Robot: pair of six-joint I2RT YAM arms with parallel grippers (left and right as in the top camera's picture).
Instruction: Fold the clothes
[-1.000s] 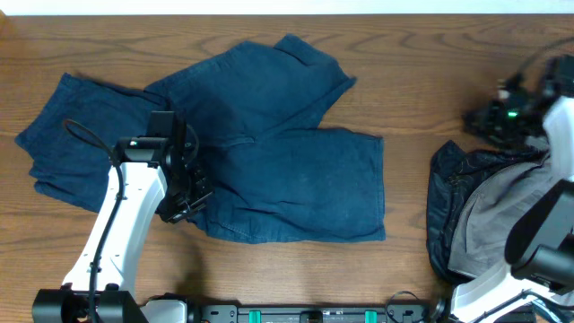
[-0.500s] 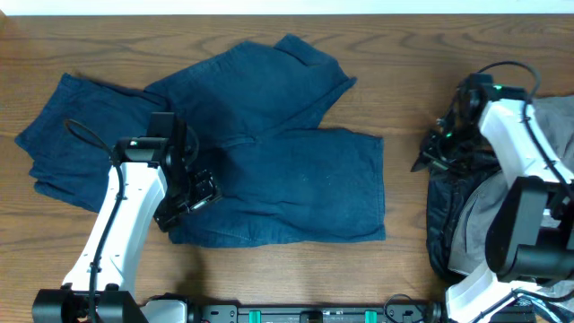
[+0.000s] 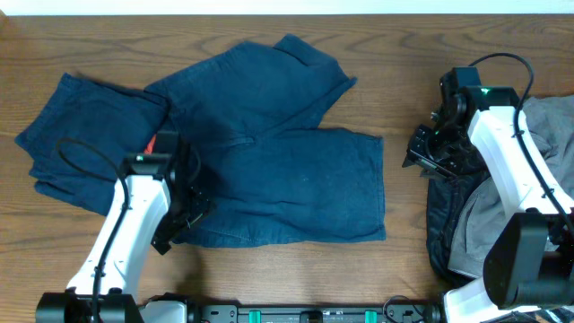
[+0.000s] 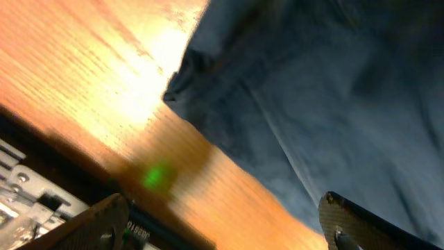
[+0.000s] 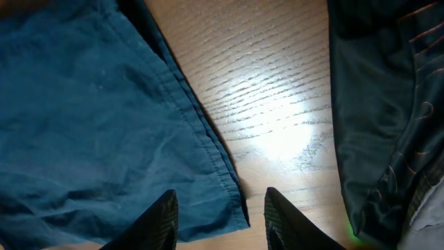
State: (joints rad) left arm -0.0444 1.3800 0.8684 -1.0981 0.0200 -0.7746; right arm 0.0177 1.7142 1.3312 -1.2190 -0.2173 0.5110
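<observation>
Between grasps, I judge: neither pair holds anything. The left fingers (image 4: 104, 222) stand spread wide over bare desk (image 4: 90, 90). Just beyond them lies the rumpled edge of the navy shorts (image 4: 333, 90), matte and denim-like, with a stitched seam. The right fingers (image 5: 156, 222) are partly spread, and the shorts' hemmed corner shows between their tips. To their right, past a strip of glossy wood, the shiny black piece (image 5: 374, 104) lies crumpled. The next move likely calls for pinching that hem corner low and carrying it across.
</observation>
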